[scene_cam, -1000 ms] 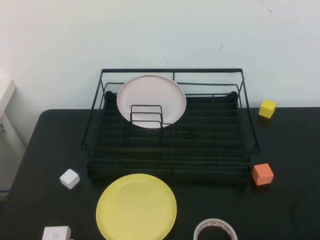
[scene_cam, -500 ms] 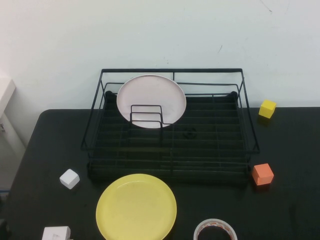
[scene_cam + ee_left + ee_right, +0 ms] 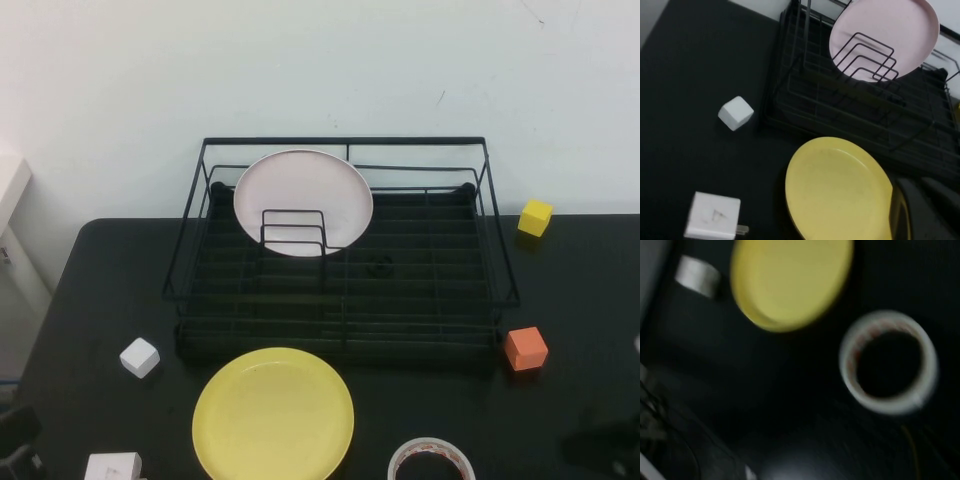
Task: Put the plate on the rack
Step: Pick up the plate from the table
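Lying flat at the worktop's near edge, the plate [image 3: 273,414] sits just in front of the rack [image 3: 342,245], which fills the middle toward the far edge. My left gripper [image 3: 15,437] is at the near left corner, my right gripper [image 3: 605,447] at the near right corner; the left isn't spread, and I cannot tell whether the right is.

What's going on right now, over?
Left gripper at near-left table edge, right gripper near-right, neither holding. Yellow plate flat before rack. Pink plate already racked.
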Controlling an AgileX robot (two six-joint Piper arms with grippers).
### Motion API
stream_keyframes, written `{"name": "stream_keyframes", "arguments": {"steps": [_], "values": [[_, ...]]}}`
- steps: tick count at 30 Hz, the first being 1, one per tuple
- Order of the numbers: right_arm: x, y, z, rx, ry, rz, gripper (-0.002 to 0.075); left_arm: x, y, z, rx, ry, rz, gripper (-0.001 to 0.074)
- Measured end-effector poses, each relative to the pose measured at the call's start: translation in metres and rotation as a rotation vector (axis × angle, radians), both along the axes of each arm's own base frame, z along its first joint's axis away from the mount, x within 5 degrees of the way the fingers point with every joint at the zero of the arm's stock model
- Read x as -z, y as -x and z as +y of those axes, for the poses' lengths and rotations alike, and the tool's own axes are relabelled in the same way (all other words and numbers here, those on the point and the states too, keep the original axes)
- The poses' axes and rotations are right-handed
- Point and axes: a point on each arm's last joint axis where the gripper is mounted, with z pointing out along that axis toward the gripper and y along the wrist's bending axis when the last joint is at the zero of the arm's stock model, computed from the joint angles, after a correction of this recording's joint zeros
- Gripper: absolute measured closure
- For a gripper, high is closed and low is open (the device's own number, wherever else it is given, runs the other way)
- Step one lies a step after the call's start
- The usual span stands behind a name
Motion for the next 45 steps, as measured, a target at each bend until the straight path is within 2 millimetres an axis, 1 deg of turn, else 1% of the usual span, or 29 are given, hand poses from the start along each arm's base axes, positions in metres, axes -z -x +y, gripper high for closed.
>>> {"name": "stream_keyframes", "arguments": {"steps": [2,5,6,9,11,14,16,19,22,23,25,27,32,33,34,36,38,45], "values": [[0.007,-0.011,0.01,0.005,-0.06,-0.042,0.0728,0.003,0.0,0.0,-0.007,0.022,0.005,0.0737],[0.017,-0.025,0.03,0.01,-0.072,-0.082,0.0728,0.005,0.0,-0.001,-0.012,0.037,0.006,0.0737],[0.02,-0.026,0.037,-0.024,-0.06,-0.096,0.0728,0.004,-0.001,0.0,-0.014,0.04,0.001,0.0737],[0.032,-0.028,0.068,-0.136,-0.024,-0.095,0.0728,0.004,-0.001,0.0,-0.018,0.042,-0.005,0.0737],[0.036,-0.031,0.091,-0.21,0.0,-0.102,0.0728,0.005,-0.001,0.0,-0.019,0.042,-0.004,0.0737],[0.035,-0.037,0.123,-0.302,0.0,-0.13,0.0728,0.005,-0.001,0.0,-0.018,0.04,-0.005,0.0737],[0.031,-0.043,0.143,-0.349,-0.017,-0.16,0.0728,0.005,-0.001,0.0,-0.018,0.04,-0.005,0.0737],[0.03,-0.057,0.162,-0.369,-0.033,-0.186,0.0728,0.005,-0.001,0.0,-0.02,0.04,-0.008,0.0737],[0.039,-0.071,0.17,-0.346,-0.035,-0.161,0.0728,0.004,-0.001,0.0,-0.021,0.04,-0.01,0.0737],[0.044,-0.074,0.172,-0.334,-0.03,-0.14,0.0725,0.004,-0.001,0.0,-0.021,0.04,-0.01,0.0737],[0.054,-0.081,0.176,-0.323,-0.026,-0.114,0.0687,0.004,-0.001,0.0,-0.021,0.042,-0.01,0.0737],[0.065,-0.085,0.179,-0.31,-0.021,-0.079,0.06,0.004,-0.001,0.0,-0.021,0.043,-0.01,0.0737],[0.095,-0.099,0.179,-0.193,0.048,0.022,0.0258,0.004,-0.001,0.0,-0.021,0.044,-0.01,0.0737],[0.1,-0.103,0.178,-0.167,0.057,0.04,0.0209,0.005,-0.001,0.0,-0.021,0.044,-0.008,0.0737],[0.104,-0.106,0.178,-0.142,0.055,0.062,0.0179,0.005,-0.001,0.0,-0.021,0.044,-0.008,0.0737],[0.109,-0.112,0.177,-0.093,0.044,0.102,0.0152,0.005,-0.001,0.0,-0.021,0.044,-0.008,0.0737],[0.115,-0.119,0.178,-0.045,0.03,0.14,0.0144,0.005,-0.001,0.0,-0.021,0.044,-0.008,0.0737],[0.132,-0.132,0.187,0.037,-0.035,0.256,0.0165,0.005,-0.001,0.0,-0.021,0.044,-0.008,0.0737]]}}
